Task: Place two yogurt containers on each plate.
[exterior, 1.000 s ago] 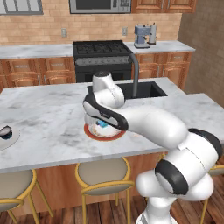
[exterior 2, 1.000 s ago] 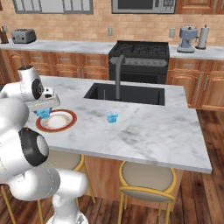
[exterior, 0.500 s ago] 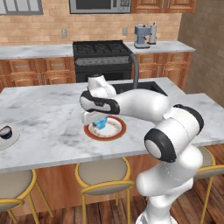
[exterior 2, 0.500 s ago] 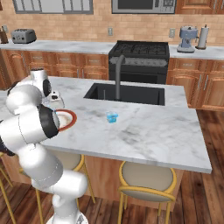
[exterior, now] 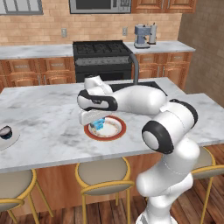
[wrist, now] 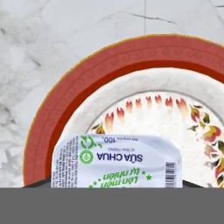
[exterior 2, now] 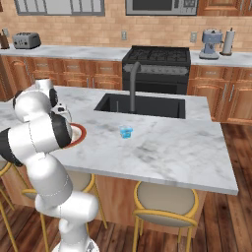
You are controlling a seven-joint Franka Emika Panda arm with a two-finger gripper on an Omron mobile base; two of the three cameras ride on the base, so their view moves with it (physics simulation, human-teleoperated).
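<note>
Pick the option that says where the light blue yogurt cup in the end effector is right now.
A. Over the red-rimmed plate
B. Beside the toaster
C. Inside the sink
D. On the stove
A: the end effector holds the light blue yogurt cup just above the red-rimmed plate, and the hand view shows the cup's foil lid over the plate's painted centre.

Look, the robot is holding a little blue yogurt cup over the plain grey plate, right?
Not quite. The gripper holds the blue yogurt cup over the red-rimmed plate, not the plain grey one. The hand view shows that red rim under the cup.
</note>
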